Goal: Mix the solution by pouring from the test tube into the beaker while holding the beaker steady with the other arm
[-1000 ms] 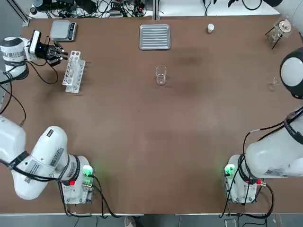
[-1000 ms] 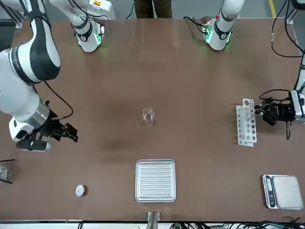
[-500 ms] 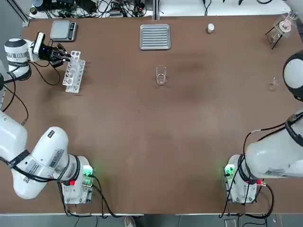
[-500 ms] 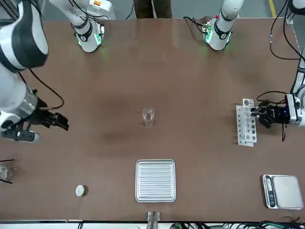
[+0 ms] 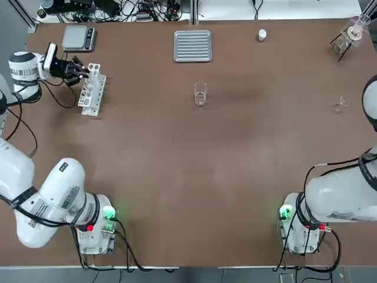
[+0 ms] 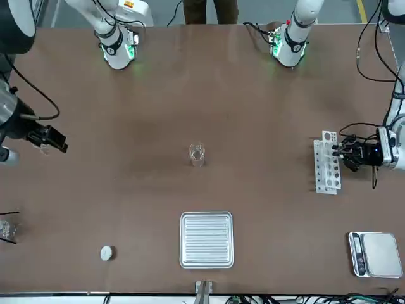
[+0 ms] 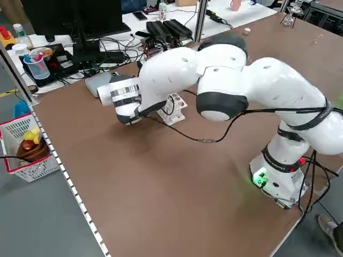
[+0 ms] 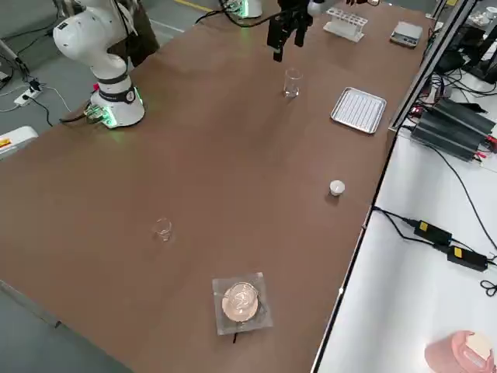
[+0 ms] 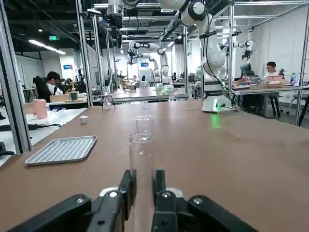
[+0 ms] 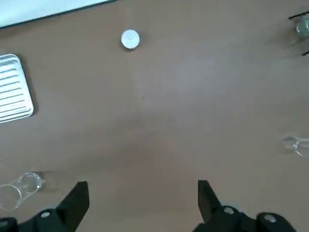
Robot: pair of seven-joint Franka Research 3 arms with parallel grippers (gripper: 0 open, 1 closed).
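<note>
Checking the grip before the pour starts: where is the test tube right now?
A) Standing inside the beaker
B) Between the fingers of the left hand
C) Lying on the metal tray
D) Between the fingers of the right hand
B: the left wrist view shows the clear test tube upright between the fingers of the left hand.

I count one test tube [image 9: 142, 179], one beaker [image 5: 200, 93], one smaller glass piece [image 5: 341, 104], one flask on a stand [image 5: 353, 33], one rack [image 5: 92, 90], one tray [image 5: 192, 46], one scale [image 5: 77, 38], one white cap [image 5: 262, 35].

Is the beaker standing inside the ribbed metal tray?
No, the beaker stands on the bare brown table, apart from the tray.
</note>
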